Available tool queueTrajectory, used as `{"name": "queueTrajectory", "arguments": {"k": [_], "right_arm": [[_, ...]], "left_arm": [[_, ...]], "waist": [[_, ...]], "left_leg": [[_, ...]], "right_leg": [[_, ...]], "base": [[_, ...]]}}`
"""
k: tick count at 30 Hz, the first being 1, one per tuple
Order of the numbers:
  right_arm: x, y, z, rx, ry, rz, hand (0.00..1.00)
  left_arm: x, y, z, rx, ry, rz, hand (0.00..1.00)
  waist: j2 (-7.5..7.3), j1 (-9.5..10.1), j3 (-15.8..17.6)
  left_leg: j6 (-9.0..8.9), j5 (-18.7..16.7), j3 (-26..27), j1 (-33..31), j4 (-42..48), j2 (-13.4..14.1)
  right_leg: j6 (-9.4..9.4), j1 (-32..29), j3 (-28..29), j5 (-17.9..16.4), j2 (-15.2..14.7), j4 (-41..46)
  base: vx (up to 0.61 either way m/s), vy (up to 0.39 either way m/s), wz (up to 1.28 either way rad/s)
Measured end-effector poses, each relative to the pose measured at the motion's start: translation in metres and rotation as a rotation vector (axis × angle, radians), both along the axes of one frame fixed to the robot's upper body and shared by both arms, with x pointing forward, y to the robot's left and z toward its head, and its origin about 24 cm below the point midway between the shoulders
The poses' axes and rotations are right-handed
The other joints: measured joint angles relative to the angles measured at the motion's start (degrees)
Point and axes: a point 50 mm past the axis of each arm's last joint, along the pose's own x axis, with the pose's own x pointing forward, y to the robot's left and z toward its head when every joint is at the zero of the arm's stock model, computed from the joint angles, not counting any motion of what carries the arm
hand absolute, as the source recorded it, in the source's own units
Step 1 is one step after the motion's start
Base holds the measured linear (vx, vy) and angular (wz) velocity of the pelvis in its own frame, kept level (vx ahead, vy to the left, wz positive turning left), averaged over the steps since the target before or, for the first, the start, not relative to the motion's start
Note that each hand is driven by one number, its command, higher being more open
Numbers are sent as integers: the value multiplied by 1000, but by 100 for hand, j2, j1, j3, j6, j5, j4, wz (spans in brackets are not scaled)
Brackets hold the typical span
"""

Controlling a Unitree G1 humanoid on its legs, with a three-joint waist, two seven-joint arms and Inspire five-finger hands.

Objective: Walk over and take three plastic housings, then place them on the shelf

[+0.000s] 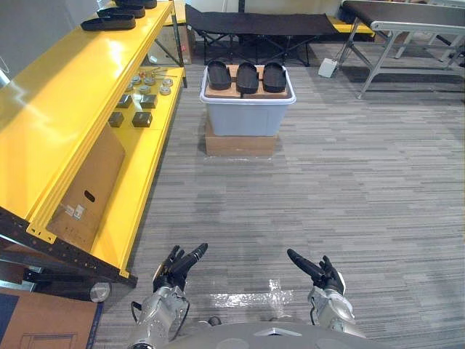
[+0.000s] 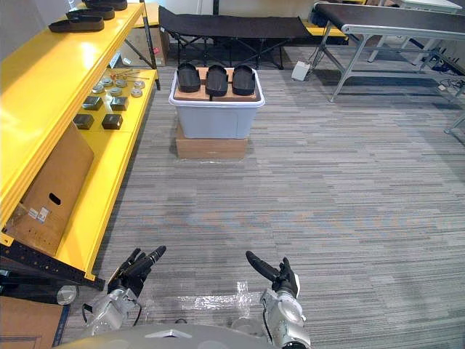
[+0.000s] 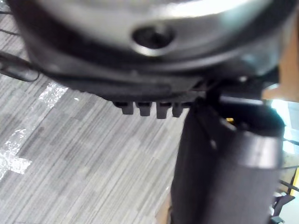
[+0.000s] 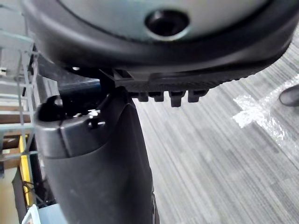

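Plastic housings (image 1: 247, 77), three black ones, lie well apart from both hands, at 12 o'clock.

Fingers (image 1: 195, 254) of the left hand (image 1: 171, 275) are straight and released, grasping nothing. The right hand (image 1: 323, 276) is likewise stretched out and empty, over grey carpet. Clear tape (image 1: 247, 297) is stuck to the floor between the hands.

At 12 o'clock stands a grey bin (image 1: 247, 116) on a cardboard box (image 1: 241, 145). A brown board (image 1: 218, 91) covers the bin and bears the three housings side by side; the bin's inside is hidden.

From 9 to 11 o'clock runs the yellow shelf (image 1: 65, 109). Its top level carries further black housings (image 1: 109, 22); its lower level holds small metal parts (image 1: 149, 78), dark blocks (image 1: 131, 118) and a leaning cardboard sheet (image 1: 87, 182) with white labels, print too small to read.
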Motion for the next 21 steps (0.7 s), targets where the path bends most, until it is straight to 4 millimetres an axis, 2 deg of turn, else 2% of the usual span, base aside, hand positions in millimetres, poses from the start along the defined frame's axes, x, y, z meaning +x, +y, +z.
{"name": "queueTrajectory", "arguments": {"k": [1,2,4,5,6,7,8,9,11,12,13,14,15,16,17,18,19,20,21], "right_arm": [[-1,0,0,1,3,-1,100],[-3,3,-1,8,5,1,100],[-8,8,-4,26,14,14,100],[-6,10,-3,38,1,25,100],[-3,12,0,36,-16,35,100],[-3,13,0,38,-24,36,100],[-2,14,2,39,-32,42,100],[-4,14,2,35,-33,53,100],[-9,14,0,32,-17,58,100],[-9,14,0,31,-16,68,100],[-7,12,1,22,-20,100,100],[-7,11,1,14,-17,124,100],[-7,7,1,-3,-13,167,100],[-1,4,2,-18,-11,193,100],[1,1,3,-26,-15,200,100],[2,-1,3,-43,-14,210,100],[2,-4,3,-56,-10,216,100],[2,-6,4,-61,-12,216,100],[7,-7,6,-68,-23,217,100]], "left_arm": [[0,-1,0,-4,-6,-11,100],[1,-1,1,-2,-12,-22,100],[0,-1,1,-4,-3,-19,100],[3,2,2,4,-11,-21,100],[5,3,4,8,-20,-22,100],[6,3,4,9,-24,-23,100],[7,4,6,9,-33,-26,100],[8,8,7,17,-41,-34,100],[8,7,7,11,-39,-40,100],[8,6,7,4,-44,-37,100],[7,5,5,-4,-37,-26,100],[5,5,4,-9,-29,-17,100],[4,5,2,-35,-23,18,100],[6,0,2,-70,-27,41,100],[5,-3,1,-82,-25,46,100],[3,-11,-1,-105,-15,53,100],[0,-18,-3,-125,-5,57,100],[0,-22,-3,-135,-4,57,100],[1,-27,-3,-150,-11,58,100]], "waist": [[-36,-3,40],[-14,-43,151],[-1,-55,231],[-3,-98,262],[21,-134,319],[22,-144,328],[-39,-142,341],[-152,-136,378],[-229,-123,360],[-198,-116,339],[-9,-103,299],[71,-105,242],[188,-84,163],[333,-41,161],[403,17,203],[376,37,286],[395,48,289],[399,66,286],[401,110,287]], "left_leg": [[8,2,2,7,-3,18],[99,46,-15,135,28,92],[103,49,-14,212,60,242],[78,35,-11,199,104,388],[0,-3,-4,204,139,542],[-29,-17,-1,206,149,605],[-156,-89,47,211,202,670],[-297,-189,86,255,335,687],[-474,-440,87,291,647,789],[-648,-782,80,192,1122,993],[-817,-1078,105,136,1525,1336],[-835,-1149,116,143,1643,1489],[-751,-1243,85,-65,2452,1778],[-457,-951,77,-666,3768,2187],[-451,-883,34,-928,4320,2334],[-607,-972,-79,-1183,4782,2335],[-748,-1058,-85,-1308,4665,2142],[-760,-1066,-61,-1363,4465,2024],[-760,-1061,-24,-1489,3876,1735]], "right_leg": [[68,-278,77,50,-81,534],[48,-464,70,24,-151,1000],[-5,-417,60,-33,-4,590],[53,-421,75,36,165,16],[250,-424,94,171,330,-632],[365,-440,116,262,384,-942],[389,-515,237,496,394,-1318],[336,-508,322,642,329,-1423],[146,-438,454,688,284,-1418],[-50,-410,438,570,350,-1154],[-222,-486,373,502,550,-741],[-269,-503,361,472,667,-640],[-455,-476,315,348,888,-554],[-543,-267,299,281,1104,-752],[-553,-67,300,284,1201,-946],[-620,320,283,330,1274,-1225],[-720,658,232,372,1271,-1378],[-728,787,224,367,1271,-1468],[-733,985,234,363,1269,-1658]], "base": [[-63,-1,8],[-52,-13,11],[-14,-51,4],[32,-96,-9],[41,-90,-12],[70,-82,-19],[123,-151,-16],[170,-200,-13],[199,-226,-1],[293,-338,-11],[322,-364,-16],[356,-361,-9],[460,-411,-7],[474,-383,-11],[414,-307,-19],[454,-254,-1],[444,-235,7],[502,-225,6],[312,-96,-4]]}}
